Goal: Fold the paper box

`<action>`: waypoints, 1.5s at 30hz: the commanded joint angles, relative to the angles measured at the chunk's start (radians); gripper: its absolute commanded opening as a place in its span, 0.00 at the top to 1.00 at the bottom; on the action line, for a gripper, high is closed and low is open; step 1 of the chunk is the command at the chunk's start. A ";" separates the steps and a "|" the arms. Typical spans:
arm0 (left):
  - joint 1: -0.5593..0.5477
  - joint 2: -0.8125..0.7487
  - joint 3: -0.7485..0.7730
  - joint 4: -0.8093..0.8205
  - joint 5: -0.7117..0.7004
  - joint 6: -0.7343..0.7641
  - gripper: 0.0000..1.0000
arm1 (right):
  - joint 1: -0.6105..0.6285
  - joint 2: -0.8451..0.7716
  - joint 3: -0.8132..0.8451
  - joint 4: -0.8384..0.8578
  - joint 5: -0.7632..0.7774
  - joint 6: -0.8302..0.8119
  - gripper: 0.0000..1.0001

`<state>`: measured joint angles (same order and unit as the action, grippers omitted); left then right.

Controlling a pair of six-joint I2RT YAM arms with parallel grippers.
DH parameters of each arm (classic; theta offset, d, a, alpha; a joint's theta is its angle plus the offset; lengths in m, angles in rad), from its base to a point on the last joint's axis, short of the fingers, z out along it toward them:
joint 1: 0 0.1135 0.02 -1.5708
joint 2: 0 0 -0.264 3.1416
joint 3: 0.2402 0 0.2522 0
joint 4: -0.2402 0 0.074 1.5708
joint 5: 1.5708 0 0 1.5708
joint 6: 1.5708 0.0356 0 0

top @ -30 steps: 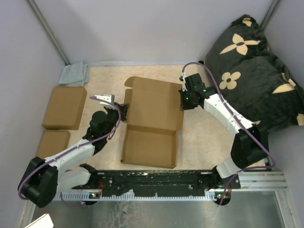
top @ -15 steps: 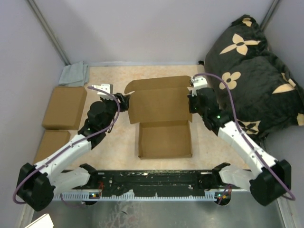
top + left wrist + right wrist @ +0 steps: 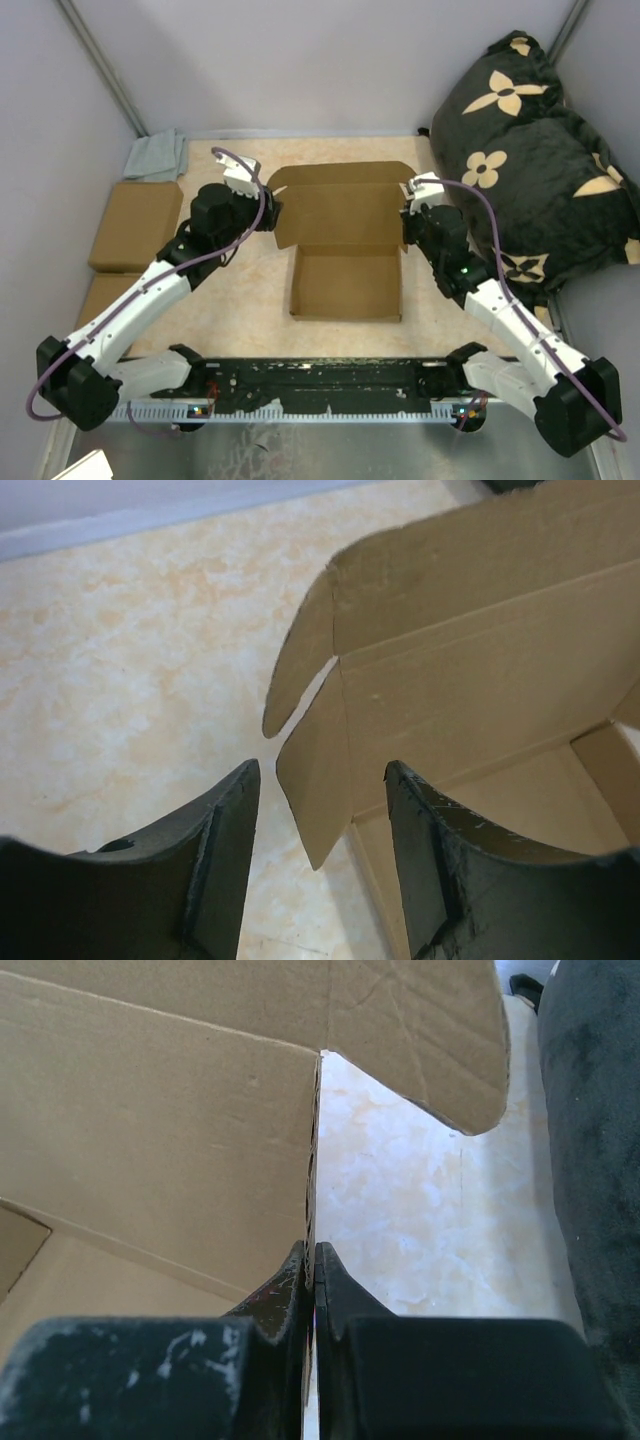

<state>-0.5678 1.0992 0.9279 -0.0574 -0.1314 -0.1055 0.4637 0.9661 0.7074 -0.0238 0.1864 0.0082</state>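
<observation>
The brown paper box (image 3: 345,285) lies mid-table, its tray formed and its lid panel (image 3: 340,212) standing up at the back. My left gripper (image 3: 274,214) is open at the box's left rear corner. In the left wrist view the pointed side flap (image 3: 315,780) hangs between the spread fingers (image 3: 225,860) without touching either. My right gripper (image 3: 405,226) is shut on the box's right side; the right wrist view shows the jaws (image 3: 313,1260) pinching the edge of an upright cardboard wall (image 3: 150,1130).
Two finished brown boxes (image 3: 137,226) (image 3: 112,300) lie along the left wall, with a grey cloth (image 3: 157,156) in the back left corner. A black flowered cushion (image 3: 540,150) fills the right side. The arms' black rail (image 3: 330,380) runs along the near edge.
My left gripper has opened and let go of the left flap. The box has shifted right and squared up with the lid raised, the right gripper still clamped on it.
</observation>
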 commanded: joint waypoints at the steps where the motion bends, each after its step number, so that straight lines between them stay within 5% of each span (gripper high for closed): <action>1: -0.003 0.056 0.050 -0.079 0.037 0.047 0.40 | 0.004 -0.061 -0.009 0.127 -0.016 -0.008 1.00; 16: -0.003 0.136 0.119 -0.076 -0.047 0.064 0.42 | 0.004 -0.053 0.007 0.070 -0.044 -0.012 1.00; 21: -0.003 0.138 0.114 -0.068 0.042 0.062 0.65 | 0.004 -0.041 0.020 0.058 -0.061 -0.001 1.00; 26: -0.002 0.152 0.121 -0.080 0.104 0.053 1.00 | 0.005 -0.026 0.052 0.006 -0.062 0.015 0.96; 29: -0.003 0.130 0.112 -0.067 0.118 0.045 1.00 | 0.004 -0.006 0.113 -0.068 -0.055 0.050 0.76; 31: -0.003 0.106 0.102 -0.052 0.118 0.047 1.00 | 0.004 0.012 0.157 -0.136 -0.055 0.066 0.72; 45: -0.004 -0.057 -0.024 0.105 0.161 0.105 1.00 | 0.004 0.159 0.399 -0.428 -0.035 0.065 0.70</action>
<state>-0.5678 1.0851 0.9394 -0.0502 -0.0055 -0.0219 0.4637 1.0988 1.0588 -0.3809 0.1360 0.0746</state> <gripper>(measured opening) 0.012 0.302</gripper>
